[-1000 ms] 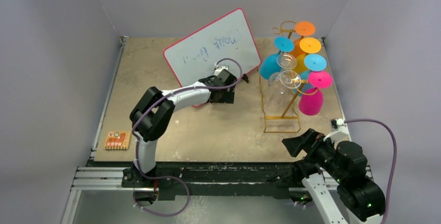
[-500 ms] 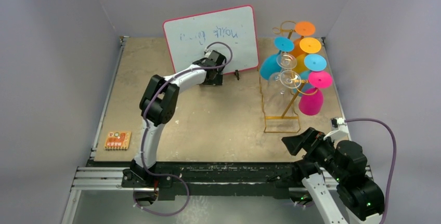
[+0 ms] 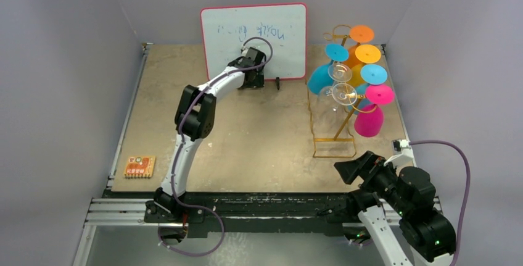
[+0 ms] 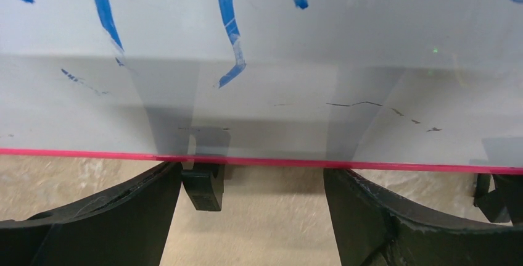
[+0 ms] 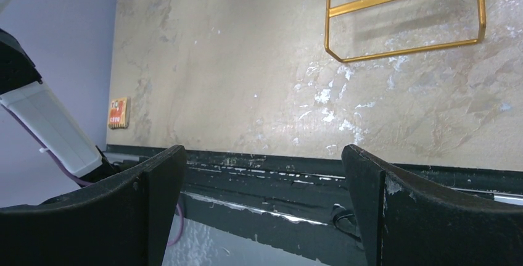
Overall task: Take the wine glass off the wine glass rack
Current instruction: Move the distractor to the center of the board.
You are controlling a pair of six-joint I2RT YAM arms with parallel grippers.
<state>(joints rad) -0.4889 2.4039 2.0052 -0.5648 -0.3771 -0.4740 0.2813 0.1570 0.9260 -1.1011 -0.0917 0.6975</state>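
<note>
The gold wire wine glass rack stands at the right of the table; its base also shows in the right wrist view. Several glasses hang on it upside down: clear wine glasses in the middle, a pink one, two blue ones and orange ones behind. My left gripper is open far from the rack, its fingers spread against the bottom edge of the whiteboard. My right gripper is open and empty near the table's front edge, just in front of the rack base.
The red-framed whiteboard stands upright at the back on black feet. An orange card lies at the front left. Grey walls close in on the left, back and right.
My left arm has stretched towards the back and the whiteboard has swung from tilted to upright and square against the back wall. The right arm and rack have not moved.
</note>
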